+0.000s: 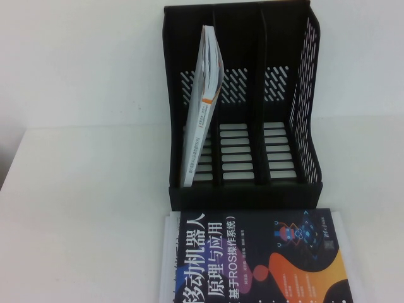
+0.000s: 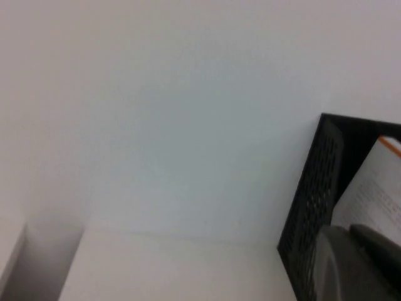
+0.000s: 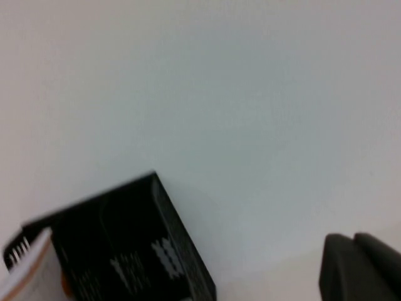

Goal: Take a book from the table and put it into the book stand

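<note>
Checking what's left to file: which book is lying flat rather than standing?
The dark navy book lies flat on the table; the white book stands in the book stand. Neither gripper shows there.

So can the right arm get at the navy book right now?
Probably yes: the book lies flat and uncovered before the book stand. The right gripper and left gripper show only in wrist views.

Office or lab desk: white table [image 1: 82,208], blank wall, black book stand [image 1: 243,107] (books filed).

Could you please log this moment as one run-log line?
book: flat on table, before book stand | white book: left compartment | left gripper, right gripper: raised, away from book
</note>
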